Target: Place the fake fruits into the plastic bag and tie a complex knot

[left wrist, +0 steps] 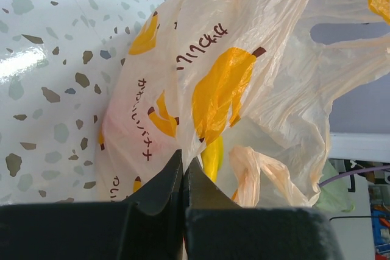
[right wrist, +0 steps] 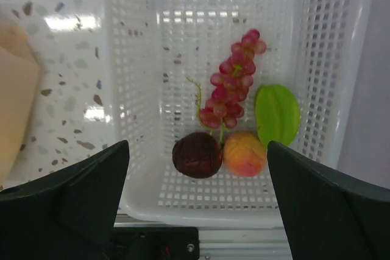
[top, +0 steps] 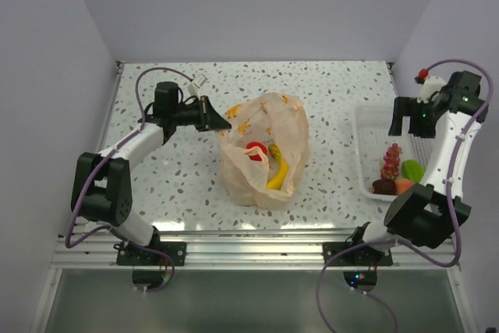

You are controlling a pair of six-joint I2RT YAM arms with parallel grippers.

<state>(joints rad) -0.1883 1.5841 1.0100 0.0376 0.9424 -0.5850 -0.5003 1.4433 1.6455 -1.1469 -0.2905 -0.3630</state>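
The pale peach plastic bag lies mid-table with its mouth open. Inside it I see a yellow banana bunch and a red piece. My left gripper is shut on the bag's left rim. In the left wrist view the bag fills the middle and right and the banana shows through. My right gripper is open and empty above the white basket. Below it lie a red grape bunch, a green piece, a dark maroon piece and an orange piece.
The white perforated basket stands at the table's right edge, close to the right wall. White walls enclose the speckled table on three sides. An aluminium rail runs along the near edge.
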